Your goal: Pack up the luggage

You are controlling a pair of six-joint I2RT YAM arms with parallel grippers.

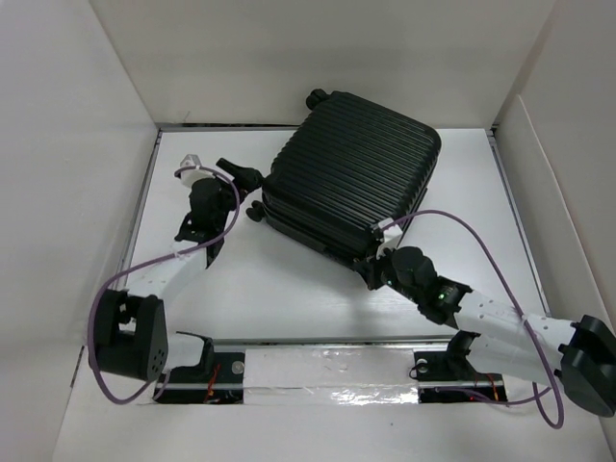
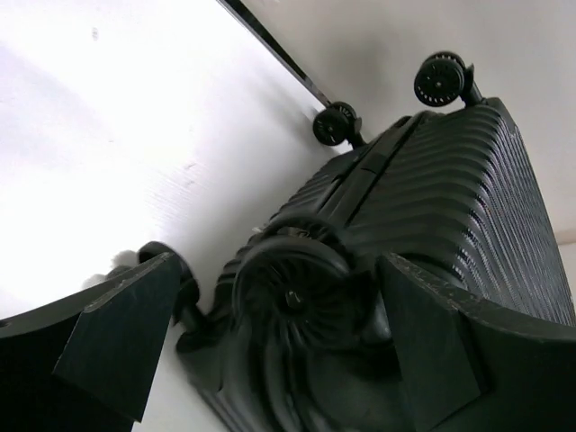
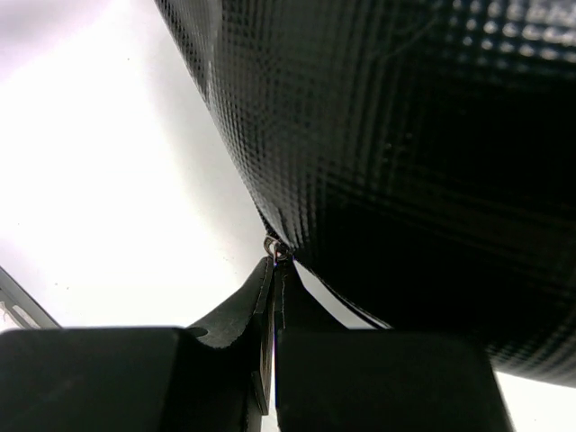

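Note:
The luggage (image 1: 351, 178), a black ribbed suitcase, lies shut and flat at the back middle of the white table. My left gripper (image 1: 248, 188) stands open at its left corner. In the left wrist view its fingers straddle a black caster wheel (image 2: 292, 292) of the luggage (image 2: 450, 198) without gripping it. My right gripper (image 1: 377, 269) is at the near corner. There, in the right wrist view, its fingers (image 3: 261, 288) are shut on a thin zipper pull (image 3: 273, 245) at the edge of the luggage (image 3: 405, 135).
White walls (image 1: 77, 144) box in the table on three sides. A taped metal rail (image 1: 327, 371) runs along the near edge between the arm bases. Purple cables (image 1: 481, 236) loop off both arms. Two more caster wheels (image 2: 441, 79) stick out toward the back wall.

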